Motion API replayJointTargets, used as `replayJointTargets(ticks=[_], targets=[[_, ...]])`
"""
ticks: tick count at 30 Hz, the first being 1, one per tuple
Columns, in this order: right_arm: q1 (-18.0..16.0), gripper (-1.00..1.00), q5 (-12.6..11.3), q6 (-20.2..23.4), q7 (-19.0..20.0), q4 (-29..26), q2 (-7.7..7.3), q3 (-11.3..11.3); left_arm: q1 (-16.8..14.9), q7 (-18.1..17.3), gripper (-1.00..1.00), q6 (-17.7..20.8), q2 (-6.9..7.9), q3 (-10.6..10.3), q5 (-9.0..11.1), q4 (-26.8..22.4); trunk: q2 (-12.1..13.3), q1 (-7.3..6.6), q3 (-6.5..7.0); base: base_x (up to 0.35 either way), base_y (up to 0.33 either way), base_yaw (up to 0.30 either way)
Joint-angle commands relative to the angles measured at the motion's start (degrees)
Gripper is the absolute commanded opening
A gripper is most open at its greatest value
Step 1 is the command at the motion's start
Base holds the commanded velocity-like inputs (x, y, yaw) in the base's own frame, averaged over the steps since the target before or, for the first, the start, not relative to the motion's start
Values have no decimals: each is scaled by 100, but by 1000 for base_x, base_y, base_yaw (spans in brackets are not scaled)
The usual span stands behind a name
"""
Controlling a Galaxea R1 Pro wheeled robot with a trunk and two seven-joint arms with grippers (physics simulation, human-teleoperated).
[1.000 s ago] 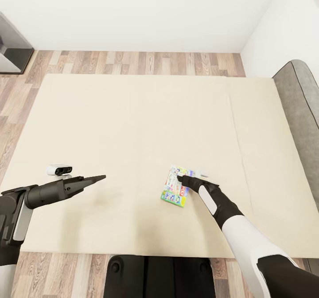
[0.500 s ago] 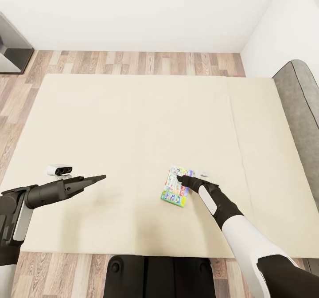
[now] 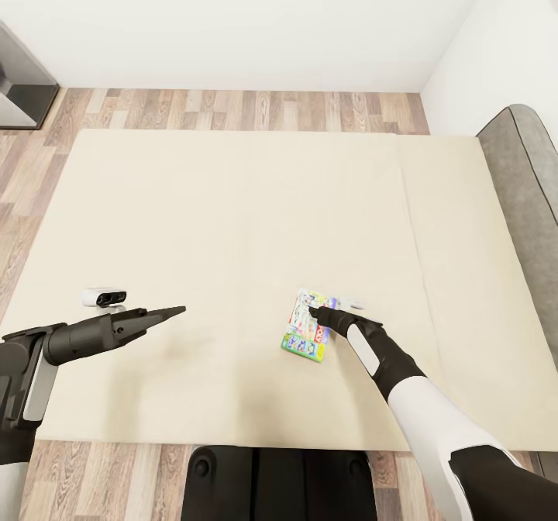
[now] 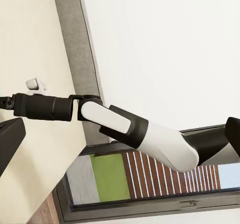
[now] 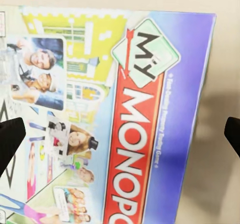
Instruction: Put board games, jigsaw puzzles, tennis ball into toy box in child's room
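A colourful My Monopoly board game box (image 3: 302, 336) lies flat on the cream bed (image 3: 232, 219), near its front edge and right of the middle. My right gripper (image 3: 314, 313) hovers over the box's far end, open. In the right wrist view the box lid (image 5: 135, 109) lies close below, with one black fingertip (image 5: 10, 144) over the lid and the other past the box's long edge, nothing gripped between them. My left gripper (image 3: 177, 311) hangs open and empty above the bed's front left part, pointing toward the right arm (image 4: 130, 129).
A grey padded headboard (image 3: 527, 195) runs along the bed's right side, by a white wall. Wooden floor (image 3: 232, 110) lies beyond the bed, with dark furniture (image 3: 19, 79) at far left. My base (image 3: 271, 482) stands against the bed's front edge.
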Motion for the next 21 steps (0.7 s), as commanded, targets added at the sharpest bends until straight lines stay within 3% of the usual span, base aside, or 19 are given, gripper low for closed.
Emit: replayJointTargets(ticks=[1,21], targets=[[-1,100,-19,24,-6,-6,-3,7,-1,-23,100,61,2,0,-5,-1,-8,3,-5,0,0,0],[-1,100,-19,24,-6,-7,-2,1,-1,-23,100,61,2,1,1,-1,-8,3,-5,0,66,0]])
